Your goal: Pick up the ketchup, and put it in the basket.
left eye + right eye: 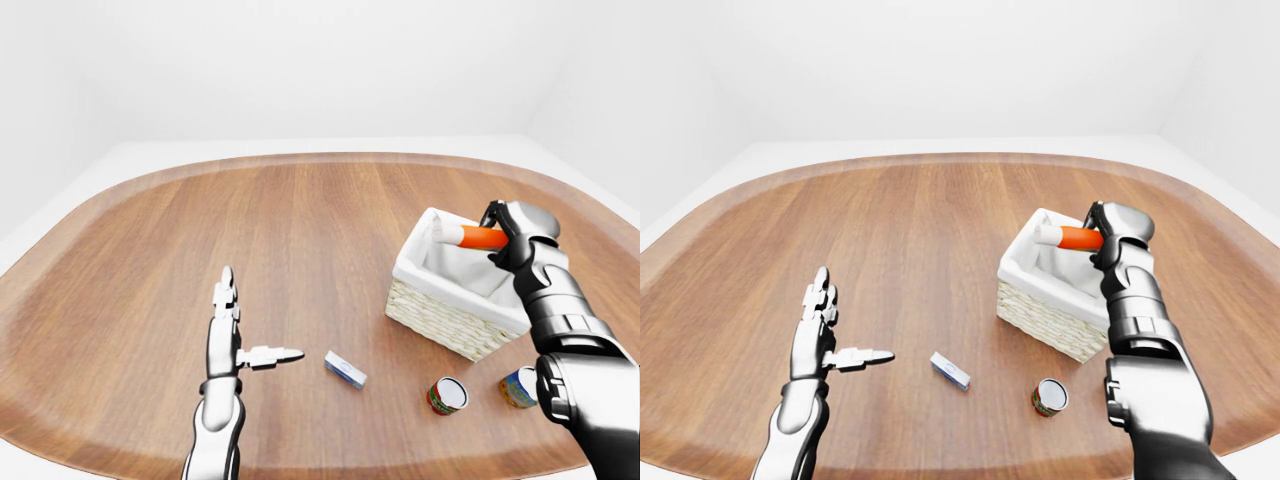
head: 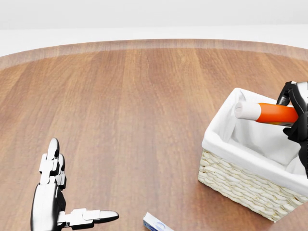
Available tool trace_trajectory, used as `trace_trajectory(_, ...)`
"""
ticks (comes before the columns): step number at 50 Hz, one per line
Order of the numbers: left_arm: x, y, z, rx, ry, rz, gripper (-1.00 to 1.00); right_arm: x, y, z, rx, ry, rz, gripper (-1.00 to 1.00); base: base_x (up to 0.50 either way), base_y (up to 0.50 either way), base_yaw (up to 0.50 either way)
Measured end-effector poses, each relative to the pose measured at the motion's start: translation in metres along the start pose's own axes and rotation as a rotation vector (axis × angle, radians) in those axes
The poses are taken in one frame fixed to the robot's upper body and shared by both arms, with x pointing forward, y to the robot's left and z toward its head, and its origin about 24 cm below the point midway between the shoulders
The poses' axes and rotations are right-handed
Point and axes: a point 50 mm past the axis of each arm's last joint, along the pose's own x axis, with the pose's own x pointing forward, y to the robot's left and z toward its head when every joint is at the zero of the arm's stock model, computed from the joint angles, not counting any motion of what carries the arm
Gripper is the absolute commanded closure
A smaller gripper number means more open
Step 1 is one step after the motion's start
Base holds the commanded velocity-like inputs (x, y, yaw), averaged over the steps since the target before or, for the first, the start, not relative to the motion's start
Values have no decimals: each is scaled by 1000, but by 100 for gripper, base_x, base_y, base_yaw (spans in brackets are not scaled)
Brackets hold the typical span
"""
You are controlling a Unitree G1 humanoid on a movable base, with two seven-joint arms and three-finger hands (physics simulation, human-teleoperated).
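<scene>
Ketchup (image 2: 276, 113): orange bottle with white cap (image 2: 245, 110), lying near-horizontal over the basket (image 2: 240, 185) opening, cap toward the left of the head view. Clamped in the right hand (image 1: 515, 240), whose dark fingers wrap the bottle's base end. It hangs above the white liner; whether it touches the rim cannot be told.

Handling, as a judgement: probably a light plastic squeeze bottle, smooth-skinned and a little slippery, with walls that may give under a hard squeeze. Best gripped round the body rather than the tapering cap. The present hold at the base end leaves the cap end unsupported, so it may tip down when let go; the liner would cushion it.

Basket: woven wicker, white cloth lining, standing on the counter (image 1: 300, 230) at the right of the left-eye view.

Left hand (image 1: 228, 340): empty, fingers apart, thumb pointing right, hovering low over the counter, well apart from the basket.

Other items on the counter: small blue-and-white box (image 1: 345, 369) near the left hand; two cans (image 1: 447, 395) (image 1: 518, 387) lying just below the basket in the left-eye view.

Task status, as a judgement: bottle positioned for release; not yet dropped.
</scene>
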Motion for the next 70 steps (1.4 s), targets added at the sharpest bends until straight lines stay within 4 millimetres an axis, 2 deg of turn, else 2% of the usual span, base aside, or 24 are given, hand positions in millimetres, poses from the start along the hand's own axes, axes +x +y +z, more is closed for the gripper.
trace_trajectory(37, -2, -1, 2, -9, -5, -12, -100, -4, 36, -1, -12, 59, 46, 100, 0, 0, 0)
trace_trajectory(38, -2, -1, 2, -9, -5, -13, -100, -4, 36, -1, -12, 60, 46, -7, 0, 0, 0)
trace_trajectory(39, -2, -1, 2, -9, -5, -13, -100, -4, 36, -1, -9, 61, 46, -100, 0, 0, 0)
trace_trajectory(55, -3, -2, 0, -8, 1, -18, -100, -2, 29, 1, 31, 61, 10, -100, 0, 0, 0)
trace_trajectory(70, -3, -2, 0, -7, 1, -21, -100, 2, 11, 10, 62, 26, -43, -100, 0, 0, 0)
